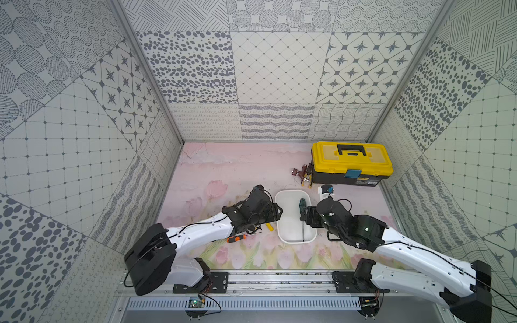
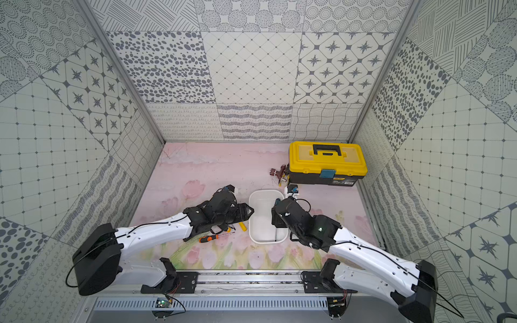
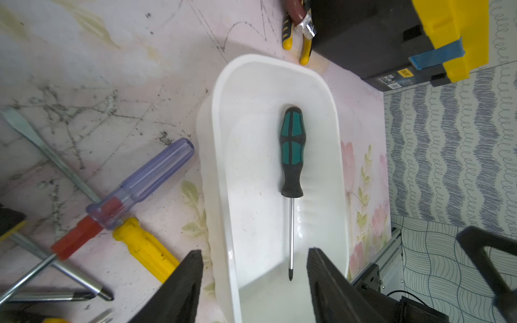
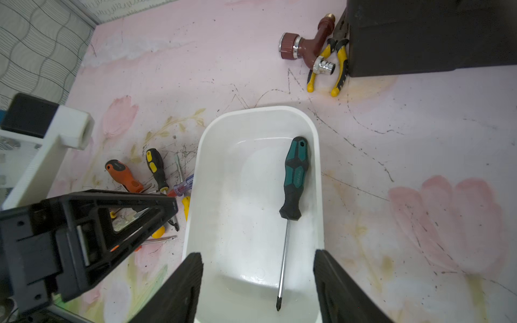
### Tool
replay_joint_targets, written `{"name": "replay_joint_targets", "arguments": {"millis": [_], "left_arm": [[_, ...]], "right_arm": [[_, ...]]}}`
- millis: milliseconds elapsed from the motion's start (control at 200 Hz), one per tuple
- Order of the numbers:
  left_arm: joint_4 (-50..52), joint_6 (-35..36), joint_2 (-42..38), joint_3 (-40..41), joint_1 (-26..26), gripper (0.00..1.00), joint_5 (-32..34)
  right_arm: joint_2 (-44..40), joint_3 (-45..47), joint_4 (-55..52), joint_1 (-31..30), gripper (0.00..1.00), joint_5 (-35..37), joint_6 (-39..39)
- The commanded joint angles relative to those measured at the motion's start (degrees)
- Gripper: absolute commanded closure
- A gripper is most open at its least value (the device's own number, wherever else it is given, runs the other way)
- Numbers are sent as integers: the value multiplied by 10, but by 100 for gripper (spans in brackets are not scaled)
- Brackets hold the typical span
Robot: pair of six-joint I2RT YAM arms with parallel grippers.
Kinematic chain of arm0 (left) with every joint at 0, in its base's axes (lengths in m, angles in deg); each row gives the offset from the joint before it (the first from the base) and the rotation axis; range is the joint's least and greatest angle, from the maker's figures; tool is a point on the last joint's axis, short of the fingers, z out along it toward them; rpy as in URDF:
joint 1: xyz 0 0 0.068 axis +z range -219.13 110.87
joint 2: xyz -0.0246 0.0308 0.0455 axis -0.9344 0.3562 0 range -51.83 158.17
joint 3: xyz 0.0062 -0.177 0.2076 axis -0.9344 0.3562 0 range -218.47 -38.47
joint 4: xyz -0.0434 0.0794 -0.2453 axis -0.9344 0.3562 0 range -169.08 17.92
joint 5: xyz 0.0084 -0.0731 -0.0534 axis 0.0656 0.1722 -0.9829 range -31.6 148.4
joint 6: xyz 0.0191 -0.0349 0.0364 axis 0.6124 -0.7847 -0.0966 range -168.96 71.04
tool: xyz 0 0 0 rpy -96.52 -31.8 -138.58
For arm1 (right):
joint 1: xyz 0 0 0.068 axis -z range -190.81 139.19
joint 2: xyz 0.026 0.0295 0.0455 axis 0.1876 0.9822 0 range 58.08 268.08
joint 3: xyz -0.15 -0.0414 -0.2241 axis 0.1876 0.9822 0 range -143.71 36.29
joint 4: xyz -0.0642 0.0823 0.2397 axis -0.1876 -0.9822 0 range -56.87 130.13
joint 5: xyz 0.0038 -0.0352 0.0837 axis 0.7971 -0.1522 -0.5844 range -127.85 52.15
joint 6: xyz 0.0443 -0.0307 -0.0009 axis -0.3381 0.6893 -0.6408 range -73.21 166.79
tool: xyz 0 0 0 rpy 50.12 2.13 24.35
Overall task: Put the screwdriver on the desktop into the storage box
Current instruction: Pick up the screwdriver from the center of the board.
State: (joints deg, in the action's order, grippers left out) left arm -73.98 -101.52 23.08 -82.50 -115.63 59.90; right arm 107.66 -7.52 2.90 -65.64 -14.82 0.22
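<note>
Green screwdriver lying in box: rigid, likely light, best taken at its grippy handle; left pincer and right pincer gape, empty.

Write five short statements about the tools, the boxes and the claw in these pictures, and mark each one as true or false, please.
1. The green-handled screwdriver lies inside the storage box. True.
2. The right claw is shut on the green-handled screwdriver. False: its jaws stand open above the box and hold nothing.
3. The yellow toolbox has its lid raised. False: the lid is closed.
4. An orange-handled screwdriver lies on the desktop, outside the storage box. True.
5. The pliers lie in the storage box. False: they lie on the desktop beside the yellow toolbox.
</note>
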Motion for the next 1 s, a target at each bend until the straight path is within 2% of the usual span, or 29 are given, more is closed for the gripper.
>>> {"name": "replay_joint_targets", "arguments": {"millis": [0, 110, 280, 515, 810, 996], "left_arm": [[174, 48, -66, -21, -1, 32, 151], [238, 58, -85, -17, -1, 30, 188], [287, 45, -88, -11, 1, 29, 191], [314, 70, -34, -38, 5, 29, 190], [256, 93, 27, -44, 5, 32, 141], [215, 111, 106, -73, 5, 36, 114]], "right_arm": [[-52, 26, 72, 13, 32, -31, -32], [-58, 16, 72, 19, 33, -52, -24], [-10, -13, 72, 21, 35, -86, 5], [70, -29, 74, 22, 35, -92, 19], [72, -23, 74, 30, 36, -108, 31], [68, -12, 85, 29, 39, -118, 17]]}}
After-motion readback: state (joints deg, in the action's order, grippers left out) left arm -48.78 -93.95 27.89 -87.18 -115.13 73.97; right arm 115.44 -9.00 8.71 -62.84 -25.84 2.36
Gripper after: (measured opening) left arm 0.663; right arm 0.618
